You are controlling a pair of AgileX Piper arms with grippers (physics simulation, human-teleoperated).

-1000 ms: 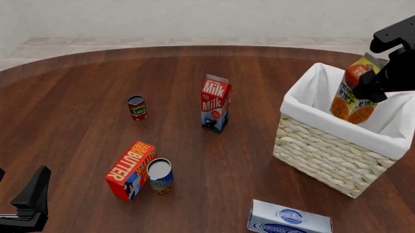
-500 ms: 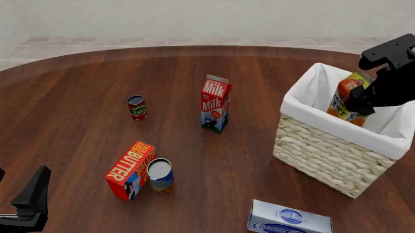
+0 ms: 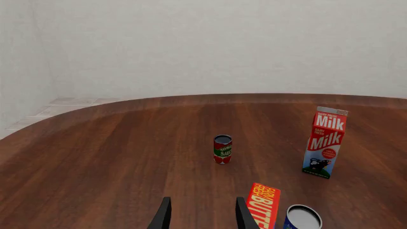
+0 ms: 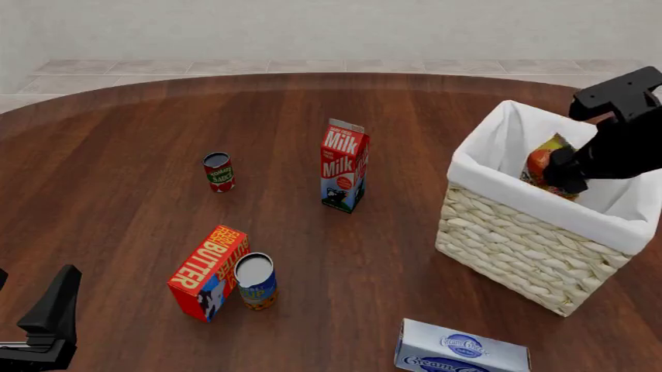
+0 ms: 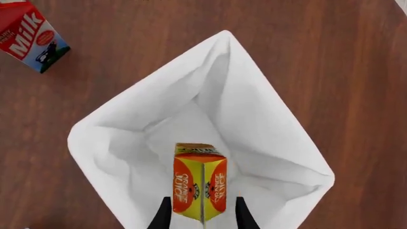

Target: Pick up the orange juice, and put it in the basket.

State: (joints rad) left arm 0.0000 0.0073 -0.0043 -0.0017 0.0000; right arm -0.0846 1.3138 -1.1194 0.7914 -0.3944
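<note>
Right gripper (image 5: 202, 214) is open around orange juice (image 4: 545, 164), half-hidden inside basket (image 4: 517, 240).

Simulated home dining corner: round wooden table (image 4: 155, 132), groceries like milk carton (image 4: 343, 165), tiled floor (image 4: 124, 68), plain wall (image 3: 203, 43).

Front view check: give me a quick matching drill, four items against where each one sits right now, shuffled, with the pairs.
Items:
1. orange juice
2. milk carton
3. butter box
4. cream cheese box

Places:
A. lying at the near edge of the table, in front of the basket
B. standing upright near the middle of the table
C. down inside the basket liner, let go by the right gripper
D. close beside the blue can, near left

Pairs: 1-C, 2-B, 3-D, 4-A
</note>
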